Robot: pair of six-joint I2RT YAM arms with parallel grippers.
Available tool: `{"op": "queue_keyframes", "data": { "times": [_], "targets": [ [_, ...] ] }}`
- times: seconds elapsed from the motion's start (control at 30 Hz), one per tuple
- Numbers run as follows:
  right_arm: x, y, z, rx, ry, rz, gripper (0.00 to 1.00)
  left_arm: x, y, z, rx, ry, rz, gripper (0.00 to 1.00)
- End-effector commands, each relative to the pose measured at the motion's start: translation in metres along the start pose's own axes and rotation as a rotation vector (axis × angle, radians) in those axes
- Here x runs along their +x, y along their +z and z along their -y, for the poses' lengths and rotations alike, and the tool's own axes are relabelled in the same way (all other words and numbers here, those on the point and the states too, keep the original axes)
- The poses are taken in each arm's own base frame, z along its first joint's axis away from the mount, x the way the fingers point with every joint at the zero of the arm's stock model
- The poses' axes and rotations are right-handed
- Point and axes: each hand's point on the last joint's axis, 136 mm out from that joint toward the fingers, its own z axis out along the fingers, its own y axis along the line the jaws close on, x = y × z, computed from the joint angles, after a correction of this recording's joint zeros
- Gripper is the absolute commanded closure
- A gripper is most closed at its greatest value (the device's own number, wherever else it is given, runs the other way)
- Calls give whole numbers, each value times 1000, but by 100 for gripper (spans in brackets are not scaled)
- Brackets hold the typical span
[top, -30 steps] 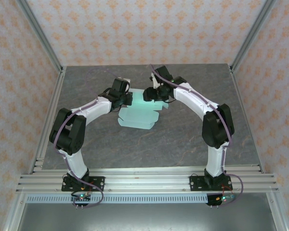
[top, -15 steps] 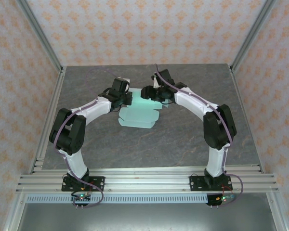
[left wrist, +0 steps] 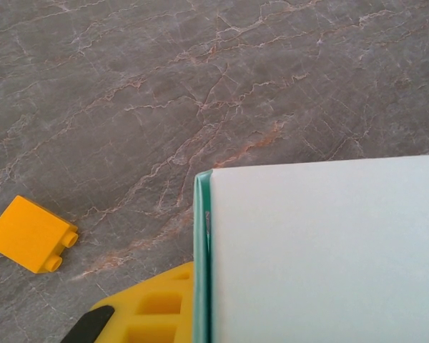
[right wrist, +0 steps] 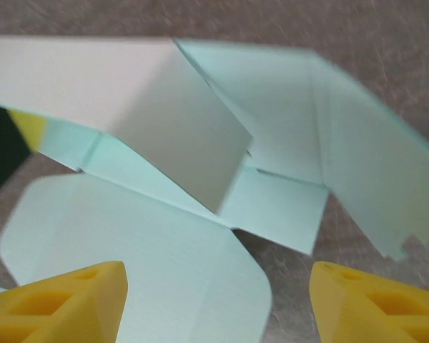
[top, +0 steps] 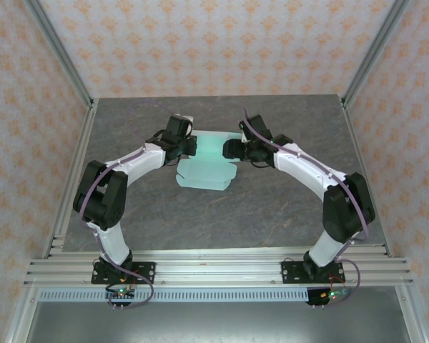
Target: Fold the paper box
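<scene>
The paper box [top: 204,175] lies half-formed near the middle of the grey table [top: 272,207], most of its mint sheet flat and one panel standing up at the far left edge. The left gripper [top: 187,146] is clamped shut on that raised panel, one yellow finger [left wrist: 157,307] tight against its folded edge, with a small orange block [left wrist: 30,234] lying nearby. The right gripper [top: 229,148] hangs just over the sheet's far right flaps, jaws spread wide, gripping nothing.
</scene>
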Motion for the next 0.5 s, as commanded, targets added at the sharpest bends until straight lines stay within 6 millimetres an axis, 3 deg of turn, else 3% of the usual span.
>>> {"op": "queue_keyframes", "data": {
  "times": [0.0, 0.23, 0.47],
  "targets": [
    [3, 8, 9, 40, 55, 45, 32, -24, -15, 6, 3, -19, 61, 100],
    [5, 34, 14, 37, 120, 65, 30, -25, -17, 6, 8, -17, 62, 100],
    [-2, 47, 6, -15, 148, 100, 30, -25, -17, 6, 7, -12, 61, 100]
  ]
}}
